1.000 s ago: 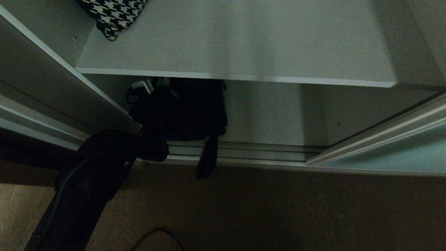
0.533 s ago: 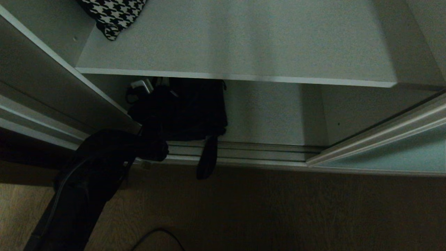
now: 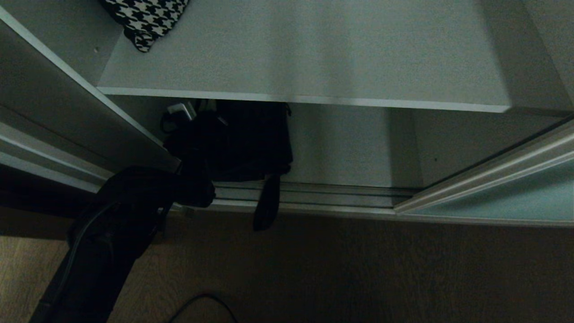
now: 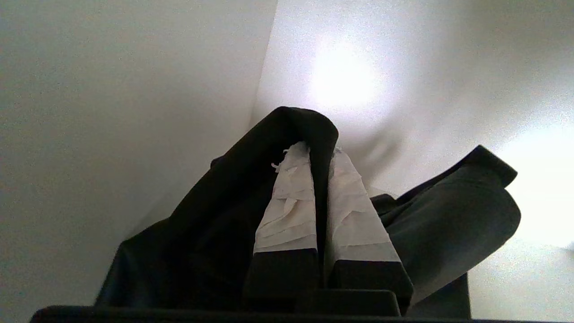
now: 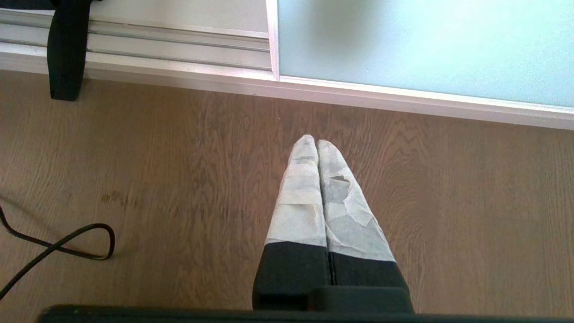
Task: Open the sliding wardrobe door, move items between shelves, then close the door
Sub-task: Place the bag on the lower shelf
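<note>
The wardrobe compartment is standing open, its flat pale grey-white upper shelf [image 3: 305, 54] spanning the head view from ten o'clock to two o'clock, with the lower grey-white shelf [image 3: 341, 148] lying in shadow beneath it. The tall frosted blue-green glass sliding door [image 3: 502, 197] in its slim silver-white frame is sitting pushed aside at four o'clock, running along the ribbed silver floor track [image 3: 323, 197]. The brown wood-grain floor [image 3: 358, 273] is filling the six o'clock half. The black left arm is reaching in from seven o'clock toward the floppy all-black fabric bag [image 3: 242, 139], which is slumping on the lower shelf near the centre, one strap [image 3: 267, 204] dangling over the track toward the floor. In the left wrist view the left gripper [image 4: 316, 157] is pinching a fold of that black bag [image 4: 215, 224] between its white-taped fingers [image 4: 291, 202], the fabric looping over the fingertips and draping to both sides. The black-and-white houndstooth bag [image 3: 145, 18] is lying on the upper shelf at eleven o'clock, well apart from either gripper. The right gripper [image 5: 317, 146] is hanging over the floor, taped fingers [image 5: 300, 202] pressed together on nothing, near the door's bottom rail [image 5: 403, 96]; a thin black cable [image 5: 58, 246] is curling at nine o'clock there.
</note>
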Robot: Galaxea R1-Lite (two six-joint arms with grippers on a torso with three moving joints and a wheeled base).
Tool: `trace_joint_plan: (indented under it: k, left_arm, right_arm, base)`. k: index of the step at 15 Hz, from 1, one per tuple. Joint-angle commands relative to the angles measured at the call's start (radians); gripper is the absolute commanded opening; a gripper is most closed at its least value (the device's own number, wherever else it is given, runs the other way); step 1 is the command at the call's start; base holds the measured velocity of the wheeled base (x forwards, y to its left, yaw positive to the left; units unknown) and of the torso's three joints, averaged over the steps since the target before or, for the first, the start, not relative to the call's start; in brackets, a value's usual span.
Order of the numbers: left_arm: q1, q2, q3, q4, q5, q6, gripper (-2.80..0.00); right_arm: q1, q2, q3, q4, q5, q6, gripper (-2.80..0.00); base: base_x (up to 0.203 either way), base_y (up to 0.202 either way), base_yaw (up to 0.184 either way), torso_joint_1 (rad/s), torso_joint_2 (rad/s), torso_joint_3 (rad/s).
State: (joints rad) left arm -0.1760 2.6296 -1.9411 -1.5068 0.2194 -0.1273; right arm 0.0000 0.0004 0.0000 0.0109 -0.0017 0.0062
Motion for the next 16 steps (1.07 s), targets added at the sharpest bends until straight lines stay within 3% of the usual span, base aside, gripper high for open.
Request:
trace_joint_plan:
  k: [1,3,4,12,16]
  left_arm:
    - [0.001,-0.002,0.001,-0.010,0.005,0.006,-2.80]
    - [0.001,0.002,0.001,0.001,0.015,0.040,-2.80]
    - [0.001,0.008,0.001,0.007,0.007,0.046,0.00]
    - [0.000,-0.049,0.002,-0.023,0.003,0.024,0.00]
    - [-0.032,-0.069,0.111,-0.023,0.007,0.032,0.00]
  right_arm:
    - [0.000,0.001,0.000,0.000,0.000,0.000,-2.80]
    - [0.000,0.000,0.000,0.000,0.000,0.000,-2.80]
    - [0.000,0.000,0.000,0.000,0.000,0.000,-2.80]
    - [0.000,0.000,0.000,0.000,0.000,0.000,-2.80]
    - [0.000,0.001,0.000,0.000,0.000,0.000,-2.80]
  base:
    - [0.000,0.000,0.000,0.000,0.00,0.000]
    - [0.000,0.000,0.000,0.000,0.00,0.000]
    - [0.000,0.000,0.000,0.000,0.00,0.000]
    - [0.000,0.000,0.000,0.000,0.00,0.000]
    - [0.000,0.000,0.000,0.000,0.00,0.000]
